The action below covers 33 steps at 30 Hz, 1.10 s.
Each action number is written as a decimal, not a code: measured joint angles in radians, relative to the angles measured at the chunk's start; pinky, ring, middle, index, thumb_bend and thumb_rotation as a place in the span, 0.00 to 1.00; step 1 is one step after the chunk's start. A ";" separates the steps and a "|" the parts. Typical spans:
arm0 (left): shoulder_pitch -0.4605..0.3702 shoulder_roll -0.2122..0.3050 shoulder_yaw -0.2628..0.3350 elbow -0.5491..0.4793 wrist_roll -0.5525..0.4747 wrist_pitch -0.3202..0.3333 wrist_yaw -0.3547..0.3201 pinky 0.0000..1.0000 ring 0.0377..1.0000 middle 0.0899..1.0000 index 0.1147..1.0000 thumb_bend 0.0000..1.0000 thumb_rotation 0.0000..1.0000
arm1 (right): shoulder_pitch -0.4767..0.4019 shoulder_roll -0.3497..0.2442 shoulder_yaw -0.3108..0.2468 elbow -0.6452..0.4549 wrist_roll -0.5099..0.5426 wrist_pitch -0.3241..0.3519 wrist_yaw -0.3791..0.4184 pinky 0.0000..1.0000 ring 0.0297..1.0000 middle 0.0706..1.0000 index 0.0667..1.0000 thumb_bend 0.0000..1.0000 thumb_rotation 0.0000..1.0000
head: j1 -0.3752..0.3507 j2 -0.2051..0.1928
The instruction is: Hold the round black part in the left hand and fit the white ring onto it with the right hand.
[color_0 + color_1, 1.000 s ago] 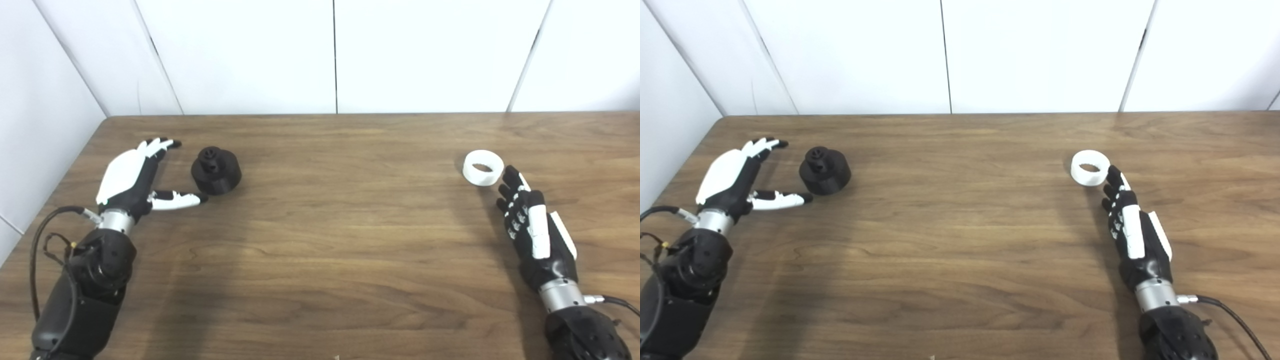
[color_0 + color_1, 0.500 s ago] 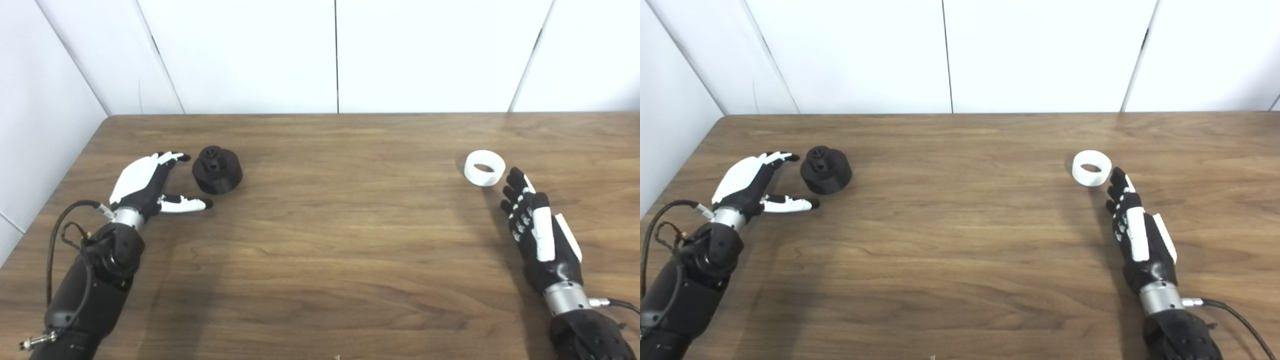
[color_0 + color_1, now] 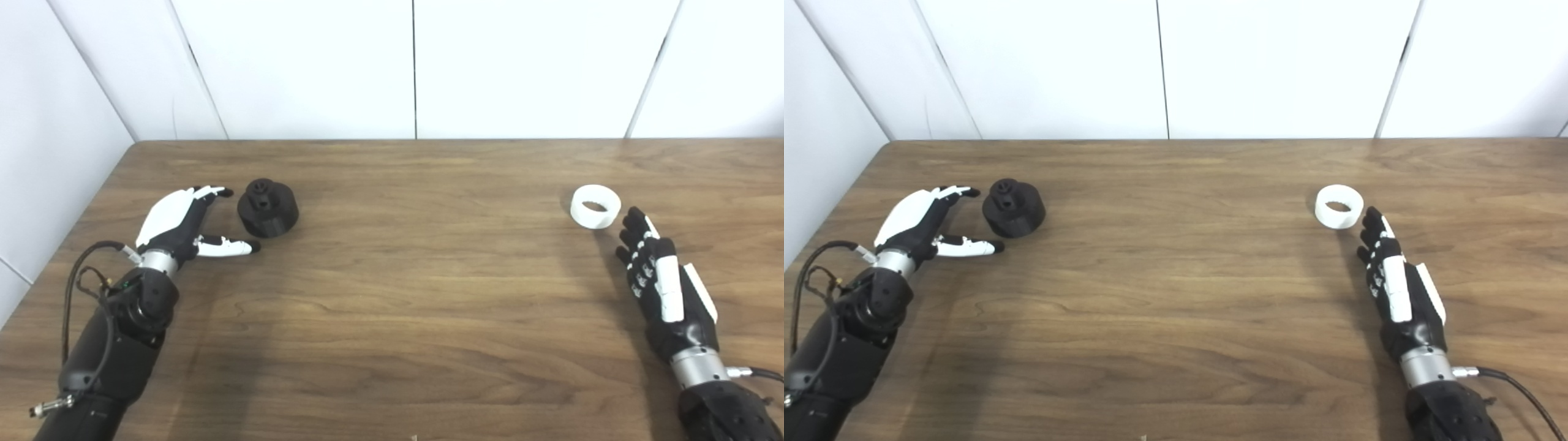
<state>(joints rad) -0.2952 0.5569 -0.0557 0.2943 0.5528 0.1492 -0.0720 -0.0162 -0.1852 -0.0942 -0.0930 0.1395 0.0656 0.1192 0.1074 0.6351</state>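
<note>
Left robot hand [image 3: 174, 222] sits beside the round black part [image 3: 267, 207] on my feed, fingers [image 3: 211, 192] spread apart and holding nothing. Its fingers reach toward the part's far left side and its thumb [image 3: 228, 247] stretches out just in front of the part; I cannot tell whether either one touches it. That part stands on the worktop [image 3: 398, 288] at the left, with a small raised hub on top.

Right robot hand [image 3: 664, 285] is held well above the right side of the worktop, palm side turned toward the centre, fingers extended and close together but gripping nothing. Its fingertips [image 3: 633, 214] point toward the white ring [image 3: 595, 207] and end just beside it, with a narrow gap that I can make out in both eye views. I see the ring lying flat on the wood, hole upward, well apart from the black part across the width of the worktop.

Both forearms enter from the bottom edge, a dark cable [image 3: 73, 288] looping off the left wrist and another [image 3: 1510, 383] off the right. Plain white wall panels [image 3: 306, 67] stand behind the brown wood-grain worktop.
</note>
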 measured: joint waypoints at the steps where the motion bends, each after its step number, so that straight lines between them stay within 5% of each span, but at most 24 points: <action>1: -0.006 -0.001 0.000 0.013 -0.001 -0.001 0.002 0.96 1.00 0.94 0.83 0.95 0.36 | 0.000 0.000 0.000 0.000 0.000 0.000 0.000 1.00 1.00 0.99 0.98 0.69 1.00 | 0.000 0.000; 26: -0.092 -0.015 -0.057 0.078 0.001 -0.047 0.018 0.96 0.99 0.93 0.82 0.96 0.37 | 0.013 0.000 -0.001 -0.010 -0.010 -0.005 -0.001 1.00 1.00 0.99 0.98 0.73 1.00 | -0.017 -0.002; 33: -0.098 -0.018 -0.064 0.080 0.001 -0.047 0.018 0.96 0.99 0.92 0.75 0.92 0.33 | 0.017 0.001 -0.005 -0.014 -0.010 -0.005 -0.003 1.00 1.00 0.99 0.98 0.74 1.00 | -0.018 0.000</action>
<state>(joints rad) -0.3937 0.5385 -0.1192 0.3742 0.5535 0.1018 -0.0541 0.0012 -0.1845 -0.0995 -0.1070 0.1292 0.0607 0.1164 0.0890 0.6351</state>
